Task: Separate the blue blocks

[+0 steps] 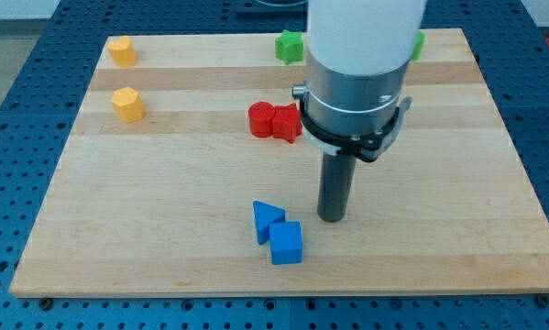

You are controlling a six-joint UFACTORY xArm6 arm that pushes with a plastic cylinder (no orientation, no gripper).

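Wooden board (164, 229): touching blue triangle (267, 220) and blue cube (287, 243), my tip (332, 219) just right.

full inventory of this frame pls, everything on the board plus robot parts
blue triangular block: 1, blue, lower centre of the board, touching the blue cube
blue cube: 1, blue, just below and to the view's right of the triangular block
red blocks: 2, red, side by side and touching, mid-board, left of the arm; shapes unclear
yellow blocks: 2, yellow, view's left; one at the top-left corner, one below it
green blocks: 2, green, along the top edge; one left of the arm, one mostly hidden behind it
wooden board: 1, light wood, on a blue perforated table
arm: 1, white and grey body
my tip: 1, dark rod end, to the view's right of the blue blocks, not touching them
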